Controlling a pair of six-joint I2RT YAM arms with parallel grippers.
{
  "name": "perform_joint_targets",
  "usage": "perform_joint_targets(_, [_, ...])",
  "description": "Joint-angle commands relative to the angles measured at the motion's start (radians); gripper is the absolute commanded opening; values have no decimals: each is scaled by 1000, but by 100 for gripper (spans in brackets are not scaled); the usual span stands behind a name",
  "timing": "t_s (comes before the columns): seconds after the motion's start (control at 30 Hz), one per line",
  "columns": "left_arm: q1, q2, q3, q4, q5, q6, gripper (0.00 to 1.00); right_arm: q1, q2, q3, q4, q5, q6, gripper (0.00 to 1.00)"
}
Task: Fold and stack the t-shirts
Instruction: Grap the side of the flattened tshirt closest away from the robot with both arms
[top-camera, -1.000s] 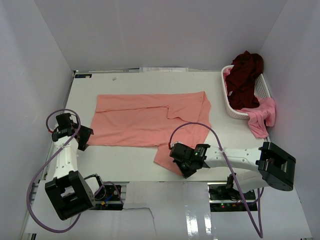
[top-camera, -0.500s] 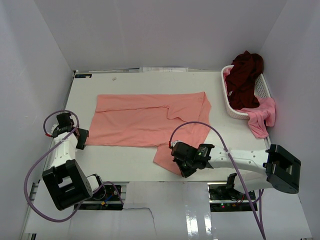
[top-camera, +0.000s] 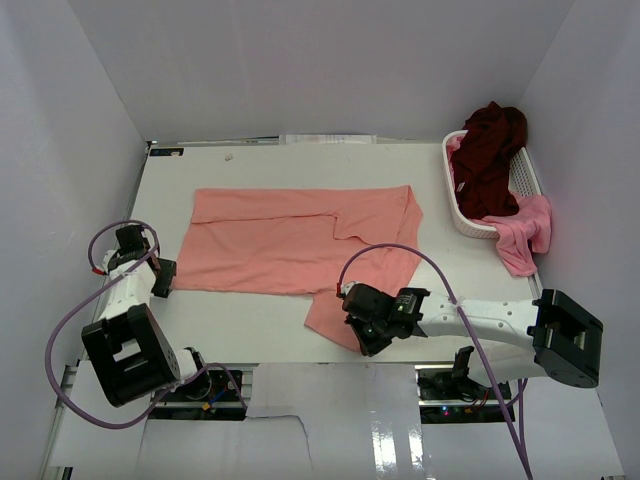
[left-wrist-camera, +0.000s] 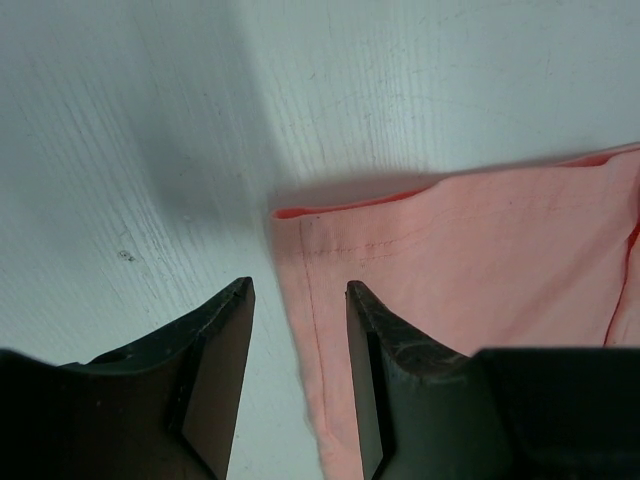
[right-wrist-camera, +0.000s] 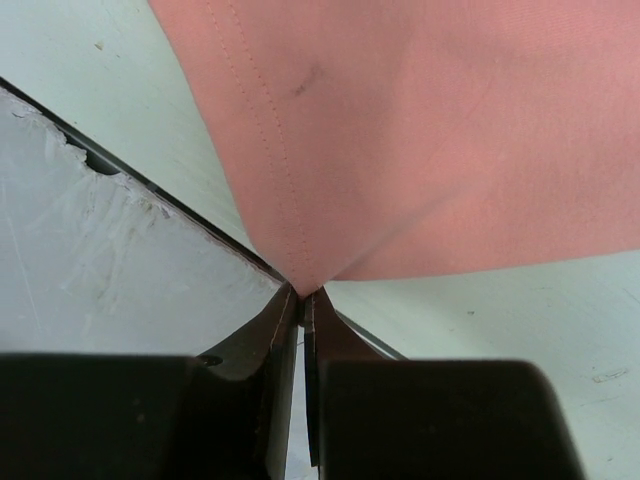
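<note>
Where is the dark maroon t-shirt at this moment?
Top view: the dark maroon t-shirt lies heaped in the white basket at the far right, beside the brighter pink t-shirt hanging over its rim.

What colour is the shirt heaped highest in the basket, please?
The shirt is dark maroon, clearest in top external view.

- The white table (top-camera: 250, 320) carried a salmon-pink t-shirt (top-camera: 290, 245), spread flat across its middle, one corner at the near edge.
- A white slatted basket (top-camera: 468, 225) stood far right.
- A brighter pink t-shirt (top-camera: 520, 240) spilled from it onto the tabletop.
</note>
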Motion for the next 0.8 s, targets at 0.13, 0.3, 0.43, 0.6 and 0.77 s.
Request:
perform_joint_targets(0.13, [6, 12, -5, 43, -53, -13, 52, 6, -21, 1, 23, -23, 11, 8])
perform_joint_targets(0.3, [6, 39, -25, 69, -38, -18, 51, 6, -24, 1, 17, -23, 14, 8])
perform_joint_targets(0.43, [6, 64, -28, 96, -41, -18, 51, 6, -38, -2, 14, -23, 23, 8])
perform_joint_targets(0.6, [6, 98, -34, 129, -37, -24, 48, 6, -44, -7, 8, -22, 31, 8])
perform_joint_targets(0.77, [6, 116, -42, 148, -34, -25, 45, 6, -51, -11, 5, -20, 37, 8])
